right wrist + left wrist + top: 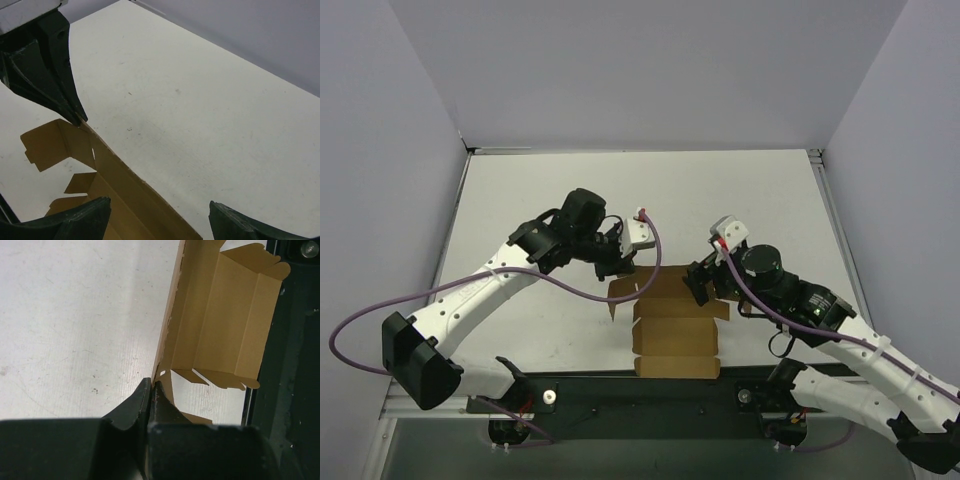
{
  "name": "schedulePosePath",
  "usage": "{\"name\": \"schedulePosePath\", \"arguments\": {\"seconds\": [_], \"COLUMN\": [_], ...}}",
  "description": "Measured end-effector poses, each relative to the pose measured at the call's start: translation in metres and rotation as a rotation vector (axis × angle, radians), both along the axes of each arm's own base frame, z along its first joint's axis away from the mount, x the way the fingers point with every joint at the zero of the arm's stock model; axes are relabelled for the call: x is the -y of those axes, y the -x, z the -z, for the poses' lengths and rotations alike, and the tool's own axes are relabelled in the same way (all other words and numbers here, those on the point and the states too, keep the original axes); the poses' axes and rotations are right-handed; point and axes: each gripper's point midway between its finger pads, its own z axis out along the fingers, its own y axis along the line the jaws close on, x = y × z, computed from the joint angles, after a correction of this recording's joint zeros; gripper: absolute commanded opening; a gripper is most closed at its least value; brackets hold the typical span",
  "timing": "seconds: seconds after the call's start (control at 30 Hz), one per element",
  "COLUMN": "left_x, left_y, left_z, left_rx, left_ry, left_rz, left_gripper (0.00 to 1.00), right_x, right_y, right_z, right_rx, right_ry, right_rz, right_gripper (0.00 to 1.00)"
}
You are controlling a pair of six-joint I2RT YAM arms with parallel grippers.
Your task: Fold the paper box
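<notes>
The paper box (672,325) is a brown die-cut cardboard sheet, partly folded, held up above the table near its front edge between the arms. My left gripper (620,266) is shut on the far left corner of its raised back panel; the left wrist view shows the fingertips (151,388) pinching the panel's edge (172,320). My right gripper (701,282) is open at the sheet's far right corner. In the right wrist view its two fingers straddle the raised panel (125,185), and the left gripper's fingers (60,95) hold the panel's far end.
The white table (650,200) lies beyond the box, bounded by grey walls. A black rail (650,395) runs along the front edge, close to the box's near side. Purple cables (570,290) trail from both arms.
</notes>
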Motion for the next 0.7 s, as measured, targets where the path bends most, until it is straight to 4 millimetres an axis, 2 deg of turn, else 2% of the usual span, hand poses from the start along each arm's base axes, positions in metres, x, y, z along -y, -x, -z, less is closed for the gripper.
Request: {"name": "schedulePosePath", "arguments": {"seconds": [0.1, 0.23, 0.4, 0.5, 0.53, 0.6, 0.67, 0.7], "left_x": [0.001, 0.003, 0.006, 0.006, 0.006, 0.006, 0.006, 0.006], "left_y": [0.005, 0.012, 0.018, 0.019, 0.019, 0.019, 0.017, 0.016], "left_z": [0.000, -0.002, -0.006, -0.007, -0.008, -0.008, -0.008, -0.007], "left_rx": [-0.019, -0.039, -0.051, -0.050, -0.050, -0.048, -0.040, -0.039], "left_ry": [0.010, 0.028, 0.050, 0.055, 0.056, 0.058, 0.057, 0.059], "left_rz": [0.021, 0.049, 0.077, 0.080, 0.080, 0.078, 0.070, 0.064], "left_gripper": [0.00, 0.00, 0.00, 0.00, 0.00, 0.00, 0.00, 0.18], "right_x": [-0.008, -0.017, -0.029, -0.035, -0.037, -0.038, -0.040, -0.040], "right_y": [-0.004, -0.003, 0.002, 0.004, 0.005, 0.007, 0.010, 0.011], "right_z": [0.000, 0.010, 0.011, 0.011, 0.012, 0.016, 0.020, 0.021], "right_rx": [0.012, 0.002, -0.016, -0.023, -0.031, -0.045, -0.066, -0.070], "right_ry": [0.051, 0.113, 0.148, 0.152, 0.152, 0.159, 0.160, 0.162], "right_rz": [-0.051, -0.128, -0.223, -0.262, -0.274, -0.289, -0.304, -0.309], "right_gripper": [0.79, 0.75, 0.54, 0.34, 0.24, 0.22, 0.10, 0.08]}}
